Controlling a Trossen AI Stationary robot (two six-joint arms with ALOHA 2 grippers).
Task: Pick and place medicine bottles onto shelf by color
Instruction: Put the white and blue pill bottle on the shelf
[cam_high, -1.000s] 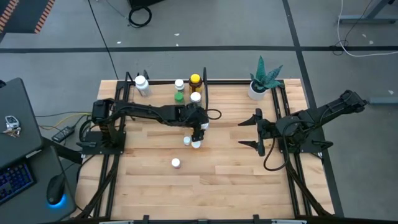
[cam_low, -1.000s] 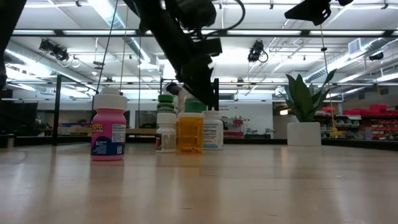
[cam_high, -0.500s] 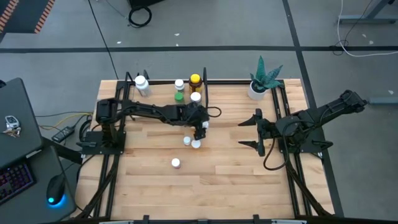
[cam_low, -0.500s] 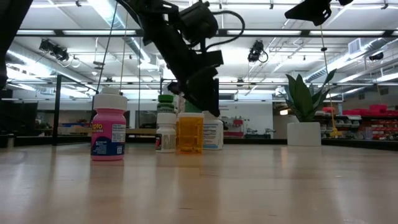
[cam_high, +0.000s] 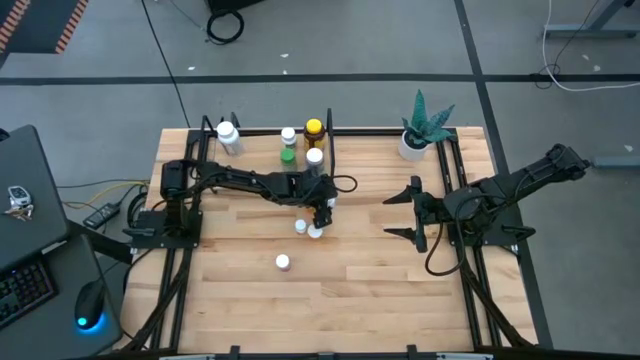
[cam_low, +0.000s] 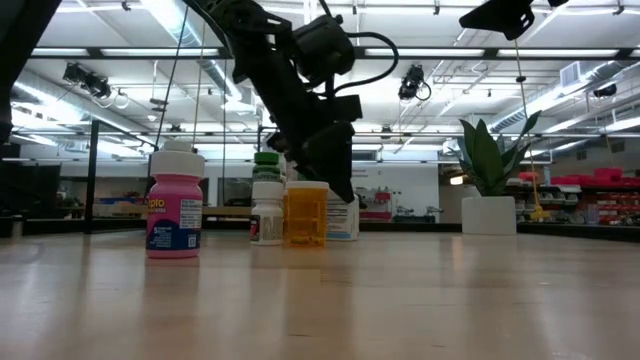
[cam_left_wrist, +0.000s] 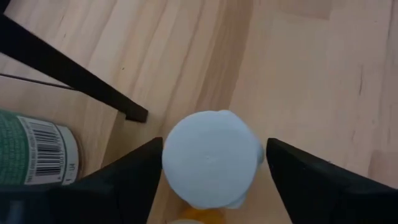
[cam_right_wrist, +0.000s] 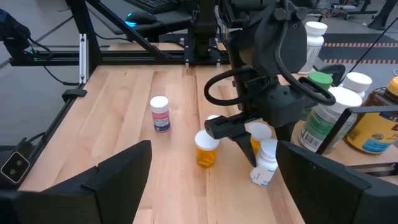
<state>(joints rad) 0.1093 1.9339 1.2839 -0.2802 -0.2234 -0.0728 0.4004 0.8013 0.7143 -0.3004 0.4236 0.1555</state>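
Note:
My left gripper (cam_high: 320, 213) is open and points steeply down over a white-capped white medicine bottle (cam_right_wrist: 257, 142) on the table, just in front of the shelf (cam_high: 260, 145). Its two fingers stand on either side of the bottle's white cap (cam_left_wrist: 211, 162). An orange bottle (cam_right_wrist: 207, 149) stands beside it, and another stands close by. A pink bottle (cam_high: 283, 262) stands nearer the front edge. Several bottles stand on the shelf, one of them green (cam_high: 288, 155) and one amber with a yellow cap (cam_high: 314, 128). My right gripper (cam_high: 398, 212) waits open at the right, raised. My left gripper comes at the white bottle's white cap from above with one finger on each side. One finger (cam_left_wrist: 134, 177) lies right at the cap's edge (cam_left_wrist: 166, 155), and I cannot tell whether it touches. A narrow gap shows at the other finger. The bottle stands upright on the table.
A white pot with a green plant (cam_high: 413, 145) stands at the back right. The shelf's black rod (cam_left_wrist: 68, 74) and a green-labelled bottle (cam_left_wrist: 34, 152) are close to the left gripper. Bare wood lies toward the table's front and right.
My left gripper has come down a little over the white-capped white bottle and rolled slightly. The bottles have stayed where they were.

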